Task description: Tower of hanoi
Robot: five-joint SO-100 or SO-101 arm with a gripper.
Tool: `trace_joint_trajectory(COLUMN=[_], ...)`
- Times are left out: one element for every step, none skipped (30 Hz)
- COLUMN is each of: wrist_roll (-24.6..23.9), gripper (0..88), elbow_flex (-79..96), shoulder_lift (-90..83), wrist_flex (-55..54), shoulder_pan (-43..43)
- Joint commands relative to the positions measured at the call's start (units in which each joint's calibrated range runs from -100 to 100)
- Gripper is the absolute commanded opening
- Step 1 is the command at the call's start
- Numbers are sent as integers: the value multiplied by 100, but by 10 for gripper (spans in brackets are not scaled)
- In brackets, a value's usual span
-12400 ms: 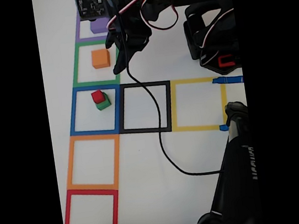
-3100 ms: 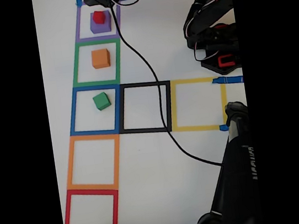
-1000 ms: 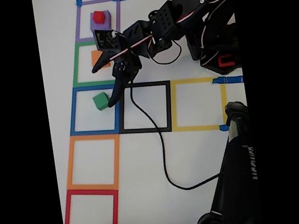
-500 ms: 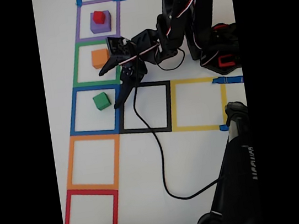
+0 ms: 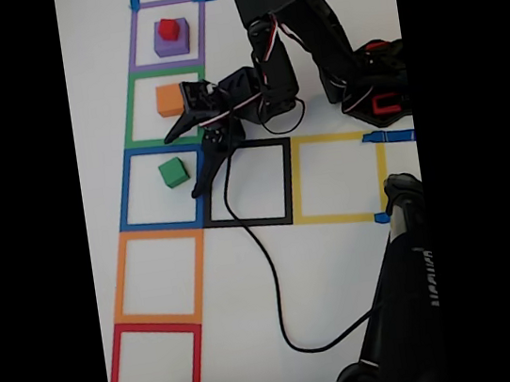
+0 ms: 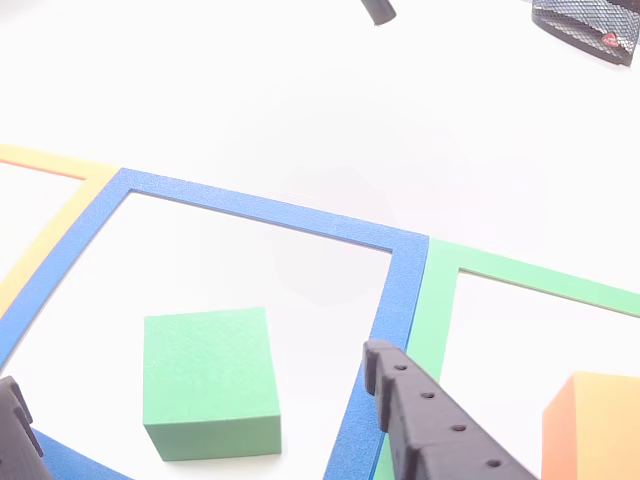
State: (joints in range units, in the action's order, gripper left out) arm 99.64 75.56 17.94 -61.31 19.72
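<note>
One small green cube [image 6: 210, 378] is sitting closest to me, inside the blue tape square [image 5: 128, 194], and I am hanging my jaws [image 5: 186, 163] wide open and empty beside it. It looks light, matte and stiff, so I am judging its flat opposite sides the place to pinch. Bare desk [image 5: 248, 277] is lying open around it. Beyond the green cube the orange cube [image 5: 170, 99] is standing apart; farther still, the red cube [image 5: 169, 29] is resting on the purple cube [image 5: 165, 45].

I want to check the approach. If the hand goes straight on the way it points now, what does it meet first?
Probably the small green cube, which lies between the open fingers of the hand; height above it is unclear.
</note>
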Motion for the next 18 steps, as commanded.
trace_joint_trajectory(wrist_roll=[36, 36, 36, 36, 36, 36, 36, 36, 36, 36, 36, 36, 36, 36, 36, 36, 36, 36], gripper=[408, 406, 403, 401, 400, 398, 396, 395, 395, 394, 390, 386, 382, 379, 374, 370, 368, 367], elbow_flex=[-402, -475, -547, -593, -611, -611, -593, -575, -566, -556, -547, -547, -547, -538, -538, -538, -529, -529], shoulder_lift=[229, 293, 366, 414, 430, 439, 439, 439, 430, 430, 430, 430, 439, 447, 447, 447, 447, 447], wrist_flex=[-242, -258, -258, -266, -266, -266, -266, -266, -266, -258, -258, -258, -250, -250, -234, -226, -209, -185], shoulder_pan=[89, 99, 99, 99, 89, 80, 70, 61, 51, 51, 51, 51, 61, 70, 80, 89, 109, 137])
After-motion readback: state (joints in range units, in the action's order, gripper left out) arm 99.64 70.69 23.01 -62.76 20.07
